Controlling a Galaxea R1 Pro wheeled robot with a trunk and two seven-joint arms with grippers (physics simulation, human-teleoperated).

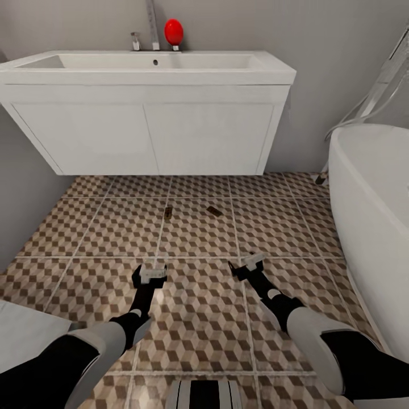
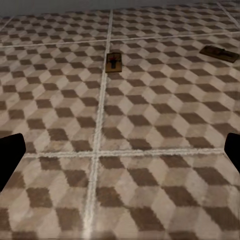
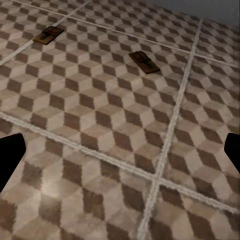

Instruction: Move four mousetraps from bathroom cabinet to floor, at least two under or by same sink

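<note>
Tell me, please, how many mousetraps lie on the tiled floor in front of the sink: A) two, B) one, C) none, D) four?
A: two mousetraps lie flat on the bathroom floor before the bathroom sink, the left mousetrap on a grout line and the right mousetrap beside it, apart.

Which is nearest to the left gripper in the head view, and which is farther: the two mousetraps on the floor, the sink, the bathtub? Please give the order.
From the left gripper:
1. Mousetrap on the grout line, on the tiles just ahead of it.
2. Second mousetrap, ahead and toward the right arm's side.
3. Bathroom sink, on the wall beyond both traps.
4. Bathtub, far off at the right.
</note>
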